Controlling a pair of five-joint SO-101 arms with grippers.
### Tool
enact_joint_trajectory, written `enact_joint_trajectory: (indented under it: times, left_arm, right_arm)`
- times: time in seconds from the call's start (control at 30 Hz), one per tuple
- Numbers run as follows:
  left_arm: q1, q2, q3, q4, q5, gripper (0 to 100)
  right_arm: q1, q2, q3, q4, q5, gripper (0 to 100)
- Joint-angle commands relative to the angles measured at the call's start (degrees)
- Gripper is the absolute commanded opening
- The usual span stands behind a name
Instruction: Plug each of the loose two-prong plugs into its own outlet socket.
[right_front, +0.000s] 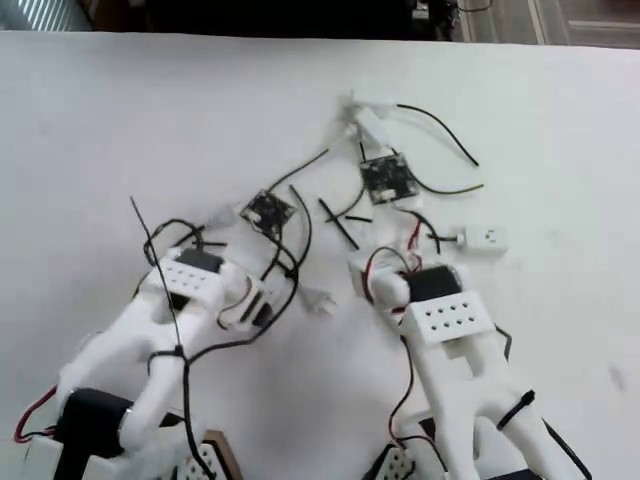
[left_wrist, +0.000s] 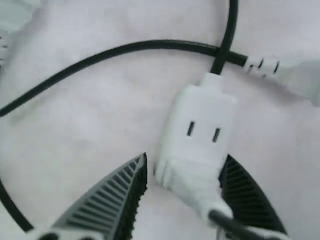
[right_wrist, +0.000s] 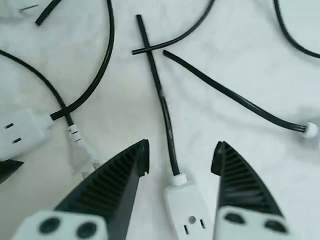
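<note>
My left gripper (left_wrist: 182, 200) is open, and a white two-slot outlet socket (left_wrist: 200, 137) on a black cord lies between its fingers, close to one pad. A white two-prong plug (left_wrist: 292, 75) lies just beyond it. My right gripper (right_wrist: 180, 160) is also open, low over the table, with another white socket (right_wrist: 187, 210) and its black cord (right_wrist: 160, 95) between the fingers. The white plug (right_wrist: 82, 150) lies beside the right gripper's finger, and in the high view this plug (right_front: 320, 300) rests between the left gripper (right_front: 255, 305) and right gripper (right_front: 362, 272).
Two small circuit boards (right_front: 268, 212) (right_front: 388, 178) are mounted on the grippers, above loose black cords (right_front: 440, 125). A white outlet block (right_front: 488, 238) lies at the right, and another white piece (right_front: 370, 122) lies farther back. The table's far left and far right are bare white.
</note>
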Motion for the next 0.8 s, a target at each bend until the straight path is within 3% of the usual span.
enact_joint_trajectory:
  times: [0.0, 0.23, 0.6, 0.77]
  left_arm:
    - [1.9, 0.2, -2.5, 0.2, 0.4, 18]
    - [3.4, -1.6, -2.5, 0.5, 0.1, 2]
    - [2.0, -32.7, -5.1, 15.7, 0.0, 2]
    - [-3.5, -32.7, -13.0, 16.5, 0.2, 2]
  right_arm:
    - [4.6, -2.6, -3.0, -1.1, -0.6, 20.2]
    - [10.5, -2.3, -2.8, -4.7, -6.9, 20.1]
    - [11.8, -2.4, -2.8, -4.8, -7.0, 20.1]
    - [11.8, -2.1, -2.8, -4.8, -7.0, 20.1]
